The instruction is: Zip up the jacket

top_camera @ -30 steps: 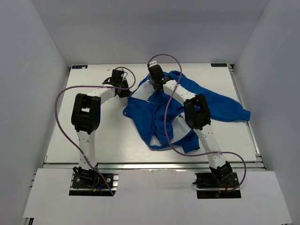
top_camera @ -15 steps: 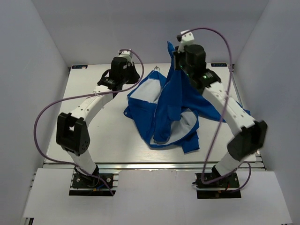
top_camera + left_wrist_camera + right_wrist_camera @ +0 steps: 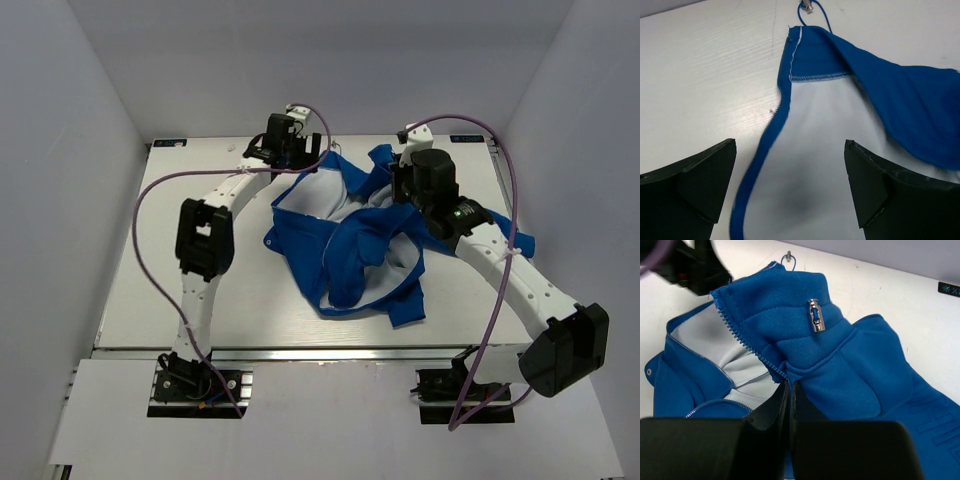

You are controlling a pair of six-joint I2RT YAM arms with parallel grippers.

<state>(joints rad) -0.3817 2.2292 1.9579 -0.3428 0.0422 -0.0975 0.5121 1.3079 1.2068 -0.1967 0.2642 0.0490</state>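
On the worktop [image 3: 250, 290], seen from above, we find the jacket [image 3: 345, 250] crumpled and unzipped, with the left end effector [image 3: 300, 155] at its far edge. The left wrist view shows its fingers spread wide above the pale lining. In the right wrist view, the right end effector [image 3: 790, 387] pinches blue fleece beside the zipper teeth [image 3: 747, 347].
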